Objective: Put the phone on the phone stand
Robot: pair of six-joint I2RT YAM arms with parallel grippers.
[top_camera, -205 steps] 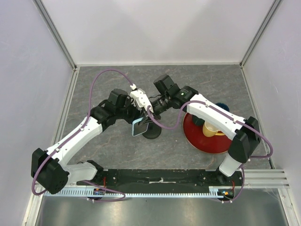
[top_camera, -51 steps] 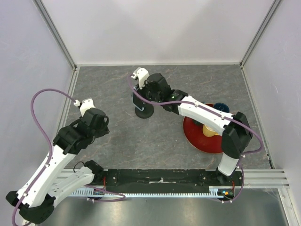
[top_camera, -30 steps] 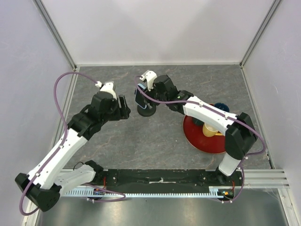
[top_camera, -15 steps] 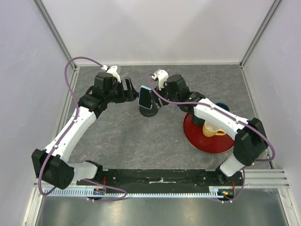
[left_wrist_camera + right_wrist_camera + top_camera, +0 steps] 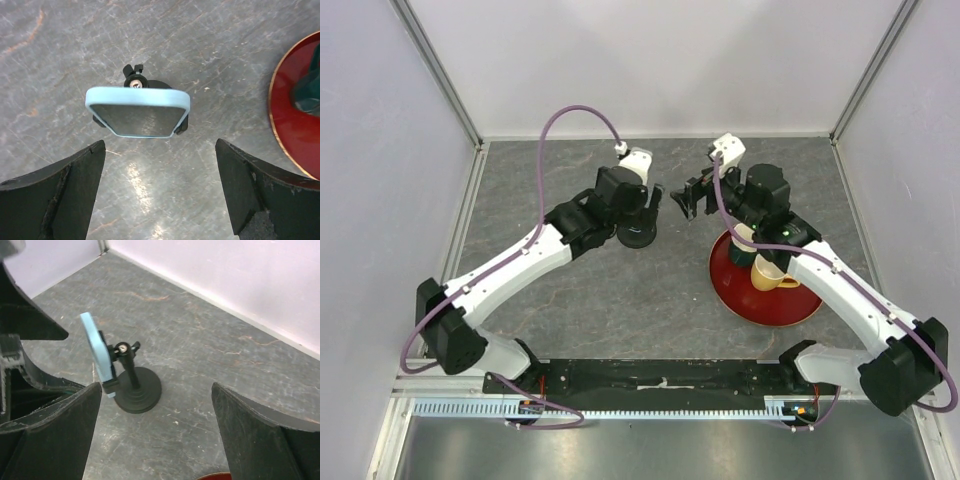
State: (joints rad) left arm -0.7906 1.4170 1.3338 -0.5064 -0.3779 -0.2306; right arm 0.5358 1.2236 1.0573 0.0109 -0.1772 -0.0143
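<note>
The phone, black glass with a pale blue rim, stands tilted in the clamp of the black phone stand. In the right wrist view the phone shows edge-on, left of the stand's post. My left gripper hangs open just above and near the phone, nothing between its fingers. In the top view this left gripper covers the phone, and only the stand's disc base shows. My right gripper is open and empty, a short way right of the stand, apart from it.
A red plate lies to the right of the stand, with a yellow mug on it and a dark teal object at its far rim. Pale walls close the grey table on three sides.
The right gripper has let go of the phone and drawn back to the right. The left arm has swung right, over the stand. Both jaws opened wider. The phone stays in the clamp.
</note>
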